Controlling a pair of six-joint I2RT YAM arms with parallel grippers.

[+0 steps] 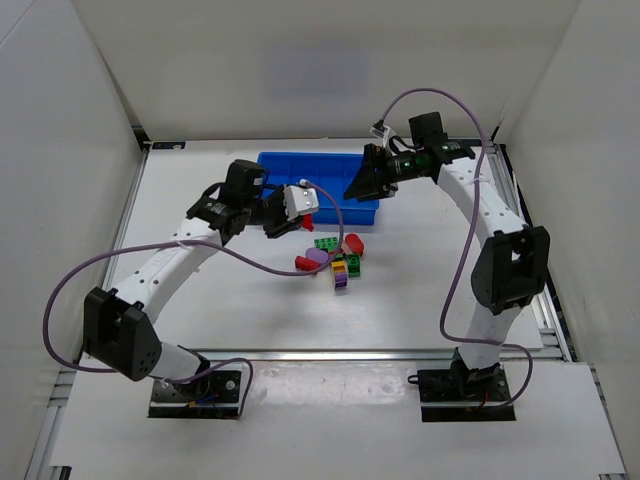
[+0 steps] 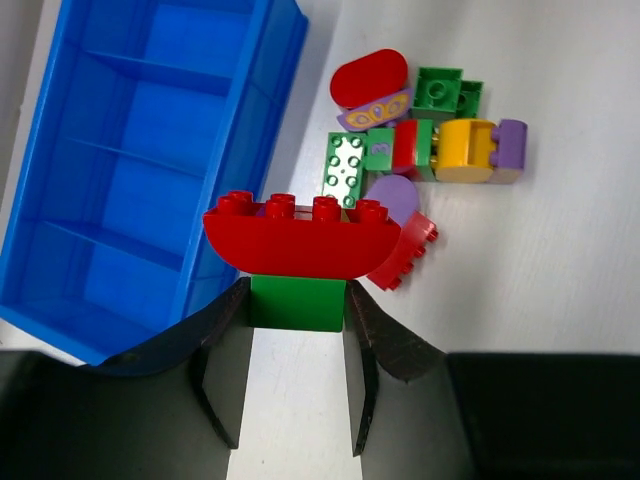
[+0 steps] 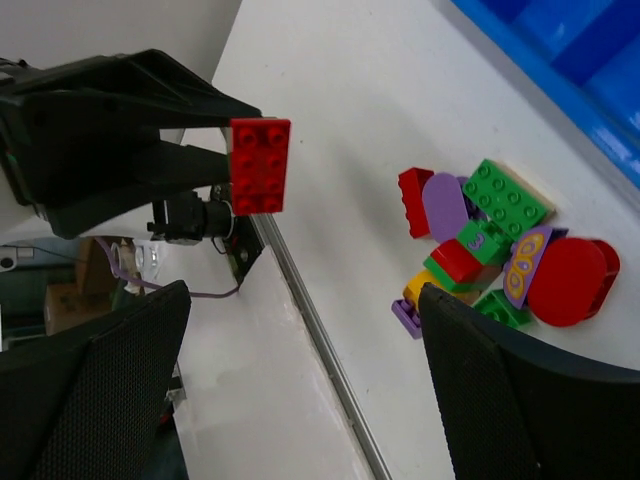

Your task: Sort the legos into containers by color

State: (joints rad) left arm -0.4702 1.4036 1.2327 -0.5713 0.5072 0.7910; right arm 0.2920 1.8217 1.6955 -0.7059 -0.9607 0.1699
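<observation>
My left gripper (image 1: 303, 212) is shut on a green brick (image 2: 297, 303) with a red curved brick (image 2: 300, 240) stacked on top. It holds them above the table, just beside the blue tray's (image 1: 300, 165) near wall. The red brick also shows in the right wrist view (image 3: 260, 165). The tray's compartments (image 2: 150, 150) look empty. A pile of legos (image 1: 335, 258) lies in front of the tray: red, green, purple and yellow pieces (image 2: 465, 148). My right gripper (image 1: 362, 183) is open and empty, held over the tray's right end, with the pile (image 3: 490, 250) below it.
White walls enclose the table on three sides. A metal rail (image 1: 330, 353) runs along the near edge. The left arm's purple cable (image 1: 330, 205) loops over the tray's front. A loose red brick (image 2: 408, 250) lies at the pile's left side.
</observation>
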